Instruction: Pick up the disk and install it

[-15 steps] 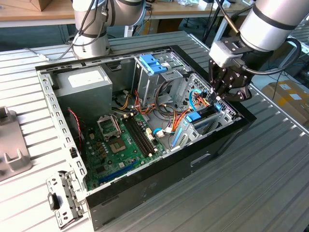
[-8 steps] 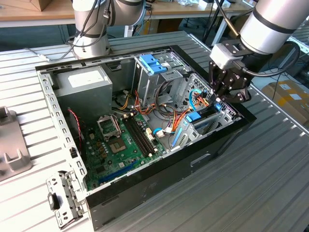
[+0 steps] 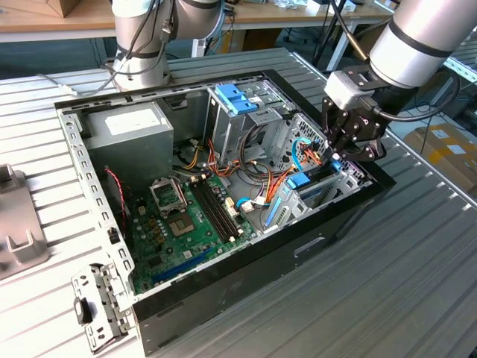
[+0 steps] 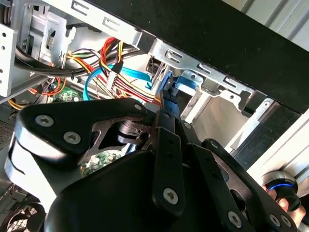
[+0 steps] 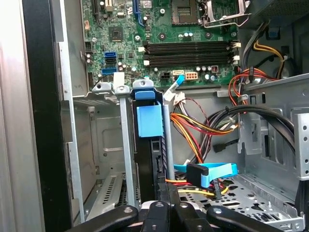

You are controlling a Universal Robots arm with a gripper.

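Note:
The disk (image 3: 301, 183) stands on edge in the drive bay at the exterior view's right end of the open computer case (image 3: 223, 287). In the first wrist view, the disk (image 5: 149, 122) shows its bright blue tab above a dark body, between grey bay rails. My gripper (image 3: 337, 158) hangs over the bay's far side. In the second wrist view its fingers (image 4: 166, 121) are pressed together, with the disk's blue carrier edge (image 4: 166, 81) coming out from their tips. In the first wrist view the gripper (image 5: 166, 195) sits on the carrier's side rail.
Bundles of red, yellow and orange wires (image 5: 193, 128) and a blue flat cable (image 5: 212, 172) lie close beside the bay. The motherboard (image 3: 179, 224) fills the case floor, with a grey power supply (image 3: 130, 130) and an upper drive cage (image 3: 238, 104) behind. A loose metal bracket (image 3: 100, 306) lies on the slatted table.

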